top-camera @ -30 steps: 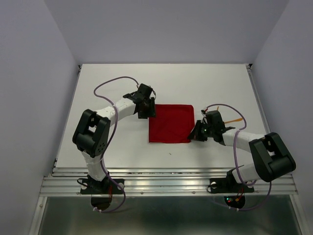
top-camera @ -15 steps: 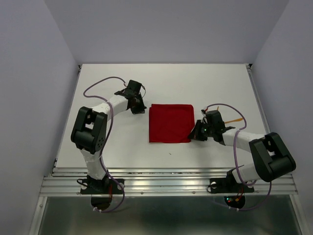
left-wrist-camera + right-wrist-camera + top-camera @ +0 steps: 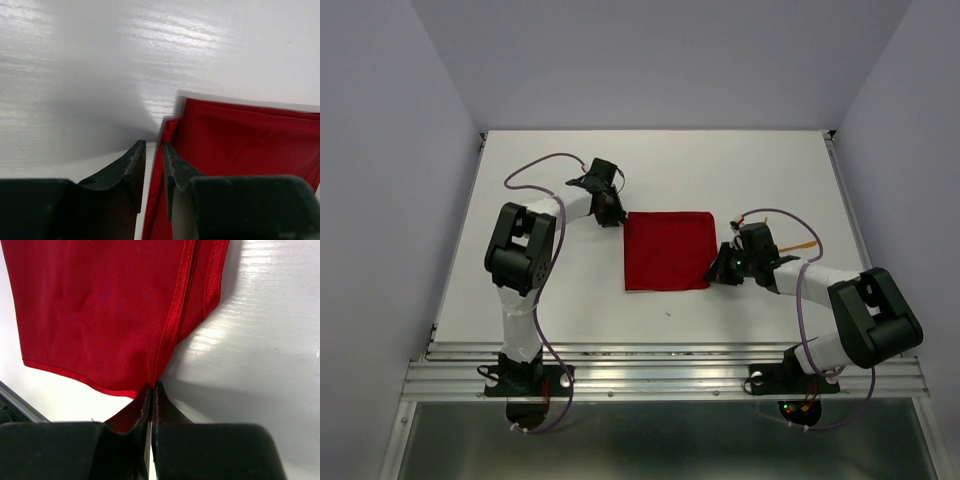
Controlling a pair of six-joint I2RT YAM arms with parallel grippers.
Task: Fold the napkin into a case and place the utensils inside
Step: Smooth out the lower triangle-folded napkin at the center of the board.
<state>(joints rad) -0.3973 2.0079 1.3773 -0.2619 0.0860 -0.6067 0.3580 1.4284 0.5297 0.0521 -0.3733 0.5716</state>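
The red napkin (image 3: 667, 250) lies flat in a folded, roughly square shape mid-table; no narrow case is in view. My left gripper (image 3: 612, 213) sits low at the napkin's far left corner. In the left wrist view the left gripper (image 3: 152, 150) is open by a narrow gap, with the napkin's edge (image 3: 240, 140) running into that gap. My right gripper (image 3: 719, 271) is at the near right corner. In the right wrist view the right gripper (image 3: 151, 388) is shut on the napkin's hemmed edge (image 3: 105, 315). Two orange utensils lie beyond the right arm, partly hidden.
White tabletop (image 3: 660, 170) stretches behind the napkin to the back wall. Purple cables (image 3: 545, 165) loop over both arms. The metal rail (image 3: 660, 365) runs along the near edge by the arm bases.
The left gripper pulled off the napkin's far left corner to the left, then came back to it with its jaws narrower. The right gripper stayed pinched on the near right corner.
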